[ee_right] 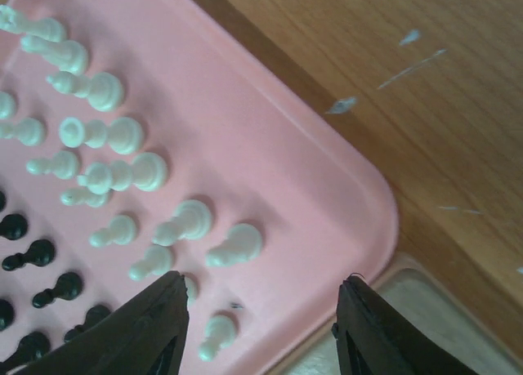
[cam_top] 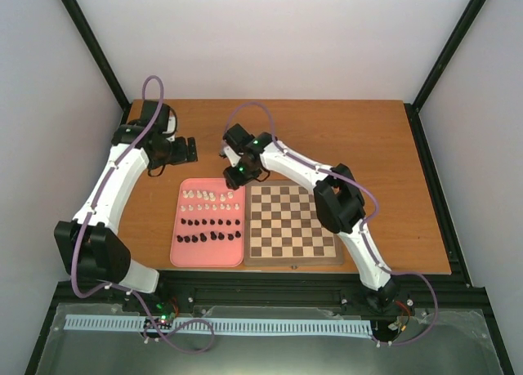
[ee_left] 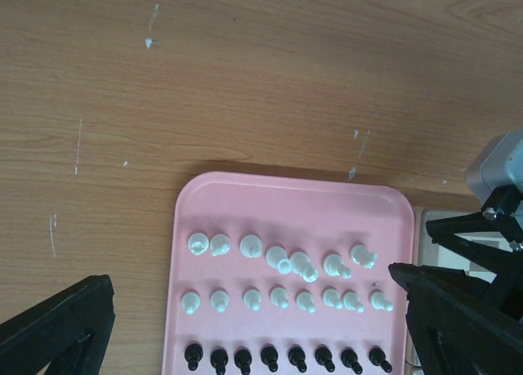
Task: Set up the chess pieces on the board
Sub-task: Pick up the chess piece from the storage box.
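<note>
Along the near edge of the desk (cam_top: 368, 146) we find the board (cam_top: 292, 221) lying bare. Not one square carries a figure, so by our reckoning none of the set-up is done and all of it is left.

Just to the board's left, edge against edge as far as we can tell, sits the pink tray (cam_top: 204, 256). That's where all the chess pieces we can see are waiting: the white pieces (ee_left: 251, 245) in two rows on the side toward the far edge, the black pieces (ee_left: 269, 357) in two rows toward the near edge.

And now the arms! Our right hand (ee_right: 263, 289) hangs low over the tray's far corner, the one next to the board. Its fingers are parted with a white piece showing between them, but it's grasping nothing, and another white piece stands just beside one finger. Our left hand (cam_top: 186, 150) hovers over bare desk beyond the tray, toward the far left corner, spread wide, released and holding nothing. We judge a white piece at that corner the likely first pick.
</note>
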### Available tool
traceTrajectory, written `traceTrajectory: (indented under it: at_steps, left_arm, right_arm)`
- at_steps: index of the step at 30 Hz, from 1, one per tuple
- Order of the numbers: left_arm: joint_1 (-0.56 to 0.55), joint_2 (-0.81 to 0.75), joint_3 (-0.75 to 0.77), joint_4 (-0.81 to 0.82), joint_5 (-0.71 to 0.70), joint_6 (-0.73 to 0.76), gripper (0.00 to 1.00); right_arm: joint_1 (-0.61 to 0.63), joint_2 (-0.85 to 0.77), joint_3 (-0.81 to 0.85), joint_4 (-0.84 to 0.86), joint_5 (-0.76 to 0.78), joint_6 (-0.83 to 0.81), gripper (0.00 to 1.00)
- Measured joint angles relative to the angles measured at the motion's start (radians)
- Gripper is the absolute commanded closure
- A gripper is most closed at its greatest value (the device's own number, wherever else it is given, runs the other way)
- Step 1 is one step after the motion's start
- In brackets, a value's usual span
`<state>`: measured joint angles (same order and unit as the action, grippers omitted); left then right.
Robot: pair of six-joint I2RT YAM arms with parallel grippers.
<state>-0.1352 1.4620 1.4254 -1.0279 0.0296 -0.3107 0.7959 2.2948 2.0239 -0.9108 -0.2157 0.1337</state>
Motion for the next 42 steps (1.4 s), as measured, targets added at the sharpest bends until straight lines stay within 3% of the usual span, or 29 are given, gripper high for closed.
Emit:
traceTrajectory:
  at_steps: [23,42]
  left_arm:
    - [0.003,-0.001,-0.036,-0.001,0.0,0.0,0.0]
    - [0.004,-0.001,-0.039,0.0,0.0,0.0,0.0]
  right_arm:
    - [0.036,0.114,0.088,-0.058,-0.025,-0.031,0.55]
    - [0.036,0.164,0.157,-0.088,-0.024,-0.04,0.66]
